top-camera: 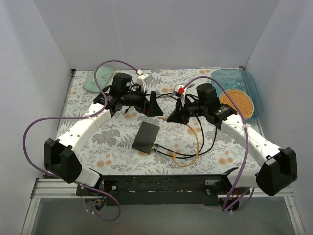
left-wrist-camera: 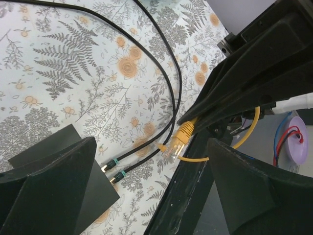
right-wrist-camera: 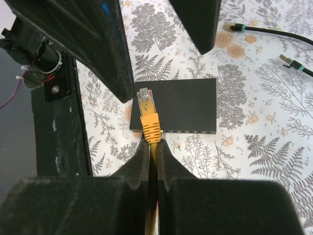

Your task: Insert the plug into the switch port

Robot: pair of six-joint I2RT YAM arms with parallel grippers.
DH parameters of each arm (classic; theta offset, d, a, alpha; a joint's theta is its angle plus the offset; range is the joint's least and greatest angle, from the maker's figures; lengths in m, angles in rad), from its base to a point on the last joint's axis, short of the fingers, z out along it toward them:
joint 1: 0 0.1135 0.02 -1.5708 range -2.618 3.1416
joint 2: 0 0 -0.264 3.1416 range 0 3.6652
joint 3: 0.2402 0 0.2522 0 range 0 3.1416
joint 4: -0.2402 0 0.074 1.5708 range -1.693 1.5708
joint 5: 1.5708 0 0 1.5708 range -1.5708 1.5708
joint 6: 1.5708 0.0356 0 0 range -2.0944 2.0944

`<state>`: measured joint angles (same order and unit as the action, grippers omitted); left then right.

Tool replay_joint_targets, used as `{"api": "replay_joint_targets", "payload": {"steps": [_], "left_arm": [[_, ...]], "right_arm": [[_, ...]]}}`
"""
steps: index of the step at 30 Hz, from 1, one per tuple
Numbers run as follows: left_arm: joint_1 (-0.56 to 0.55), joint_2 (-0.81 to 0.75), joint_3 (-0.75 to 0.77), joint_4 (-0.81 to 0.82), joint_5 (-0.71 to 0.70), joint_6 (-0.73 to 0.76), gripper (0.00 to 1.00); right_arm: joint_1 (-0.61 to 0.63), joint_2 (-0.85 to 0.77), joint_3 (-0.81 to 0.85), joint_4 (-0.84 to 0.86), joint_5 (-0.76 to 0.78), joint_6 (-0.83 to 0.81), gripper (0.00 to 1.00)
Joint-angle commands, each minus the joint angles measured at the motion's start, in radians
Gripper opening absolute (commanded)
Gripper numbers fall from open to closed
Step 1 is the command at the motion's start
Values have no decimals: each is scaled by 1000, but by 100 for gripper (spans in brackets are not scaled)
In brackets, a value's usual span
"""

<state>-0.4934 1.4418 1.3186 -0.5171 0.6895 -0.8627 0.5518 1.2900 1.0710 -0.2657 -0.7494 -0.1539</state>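
Tray (top-camera: 232, 78) at the far right edge holds an orange disc (top-camera: 237, 102). Right gripper (right-wrist-camera: 152, 146) pinches the plug (right-wrist-camera: 146, 105) near the switch (top-camera: 145, 137), mid-table; left gripper (top-camera: 155, 104) stands spread wide beside it

Left arm (top-camera: 93, 122) and right arm (top-camera: 249, 137): white tapered links dotted with small holes; blocky black joint housings (top-camera: 62, 157) at the elbows; purple cables (top-camera: 29, 132) looping loose off each arm; white connector (top-camera: 182, 90) with a red patch; black base rail (top-camera: 161, 185); right gripper (right-wrist-camera: 152, 144) matte black, with wedge-shaped fingers (right-wrist-camera: 98, 205).
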Motion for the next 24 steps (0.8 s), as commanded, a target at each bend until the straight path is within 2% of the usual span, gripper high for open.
{"api": "replay_joint_targets", "payload": {"steps": [1, 7, 9, 13, 15, 24], "left_arm": [[-4, -64, -30, 61, 73, -19, 98], [-4, -78, -38, 83, 42, -39, 98], [-2, -87, -45, 98, 47, -47, 98], [-2, -112, -59, 126, 65, -64, 98], [-1, -123, -65, 150, 94, -78, 98], [-1, -94, -76, 216, 313, -121, 97]], "right_arm": [[0, -83, -28, 75, 100, 19, 1], [2, -113, -60, 100, 134, -65, 1], [10, -155, -117, 190, 154, -91, 1], [52, -343, -335, 423, 255, -145, 1], [62, -395, -387, 512, 288, -168, 1], [108, -541, -516, 625, 341, -263, 1]]}}
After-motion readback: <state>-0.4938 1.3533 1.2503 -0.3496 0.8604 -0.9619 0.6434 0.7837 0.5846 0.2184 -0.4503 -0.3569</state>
